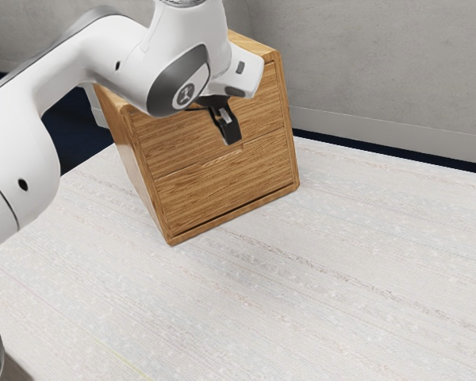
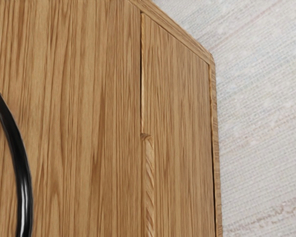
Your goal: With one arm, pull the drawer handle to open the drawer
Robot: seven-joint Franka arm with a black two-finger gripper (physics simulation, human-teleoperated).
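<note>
Plainly a rigid, slick black handle (image 2: pixel 22 173), best gripped mid-bar; the wooden drawer (image 1: pixel 174 135) probably slides lightly. Whether the jaws are open, I cannot tell.

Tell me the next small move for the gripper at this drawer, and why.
Probably slide the gripper sideways along the drawer front until it is centred on the black handle. In the wrist view the handle sits off to one side of the hand, and the drawer front looks shut.
</note>
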